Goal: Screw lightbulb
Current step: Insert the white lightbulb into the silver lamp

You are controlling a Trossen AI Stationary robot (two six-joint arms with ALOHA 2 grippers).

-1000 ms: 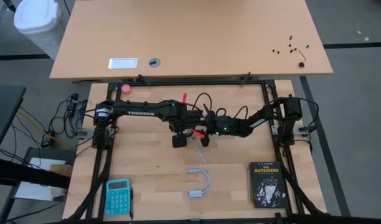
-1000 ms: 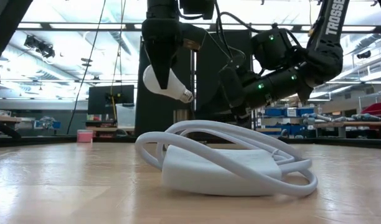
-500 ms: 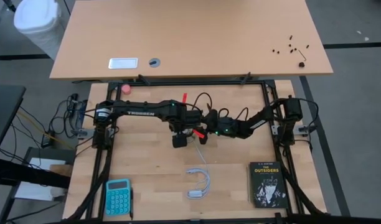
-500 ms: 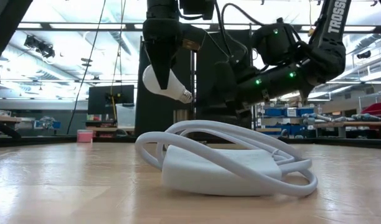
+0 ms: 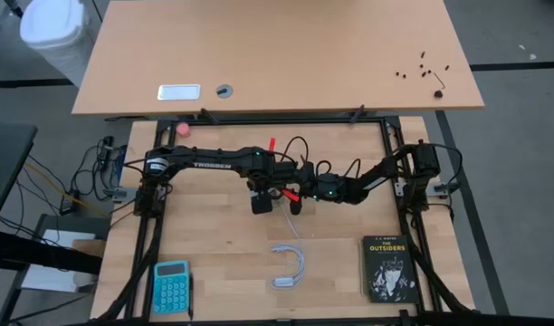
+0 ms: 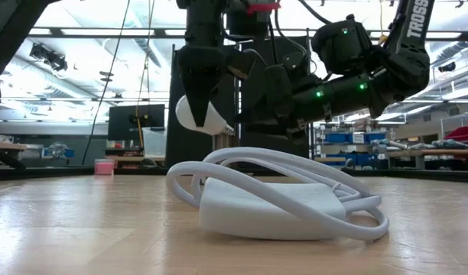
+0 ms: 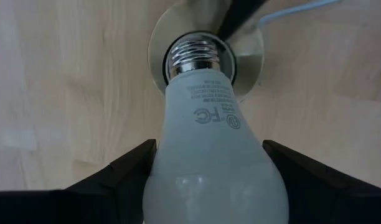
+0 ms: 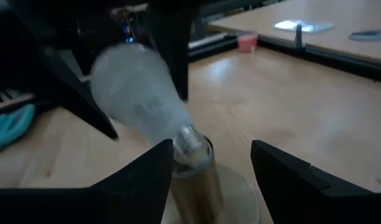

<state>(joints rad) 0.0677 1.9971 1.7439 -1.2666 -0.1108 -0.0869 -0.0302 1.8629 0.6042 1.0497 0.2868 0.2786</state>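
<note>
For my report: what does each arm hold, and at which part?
Left gripper: lightbulb, by its globe. Right gripper: nothing; it is part open at the metal socket.

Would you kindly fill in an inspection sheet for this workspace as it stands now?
Surface: light wooden table inside a dark frame.
Job's things: lightbulb held above the table, its threaded base at the mouth of the metal socket; seating depth unclear.
Clutter: teal calculator, book, white adapter with coiled cord.
Grippers: left gripper clamps the bulb's globe; right gripper straddles the socket.
Cables: socket's pale cord leads away across the wood.
Surroundings: second tabletop beyond, with a few small items; white bin beside it.
</note>
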